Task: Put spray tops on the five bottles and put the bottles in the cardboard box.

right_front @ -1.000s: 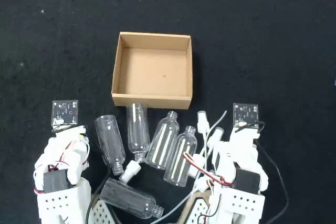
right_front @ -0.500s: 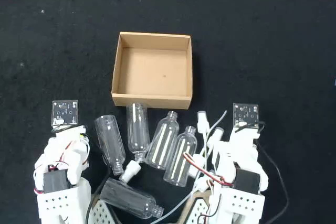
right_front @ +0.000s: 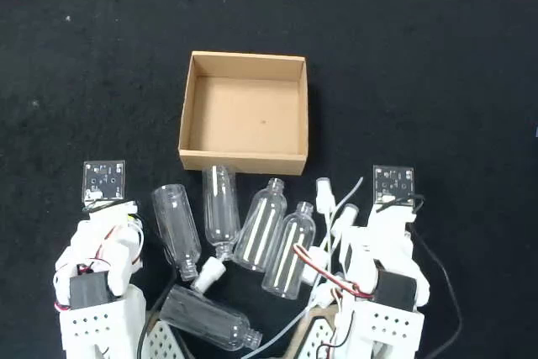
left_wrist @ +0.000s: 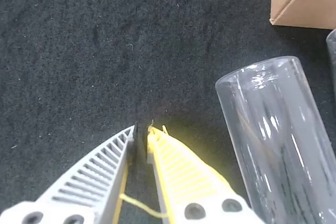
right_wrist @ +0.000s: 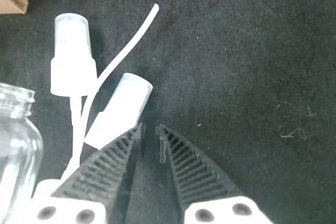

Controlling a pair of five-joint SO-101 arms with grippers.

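Success hinges on the right pincer [right_wrist: 149, 128] — nearly closed, empty, like the left pincer [left_wrist: 142, 128] — opening wide around the nearest white plastic spray top [right_wrist: 118, 109].

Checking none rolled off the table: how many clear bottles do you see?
5, all lying down: leftmost bottle, second bottle, third bottle, fourth bottle in a row before the cardboard box; nearest bottle between the arms' bases.

Nothing visibly changes in the high view: the left arm [right_front: 97, 266], the right arm [right_front: 382, 266], the bottles [right_front: 262, 229], the spray tops [right_front: 324, 194] and the cardboard box [right_front: 244, 160] all sit exactly as before.
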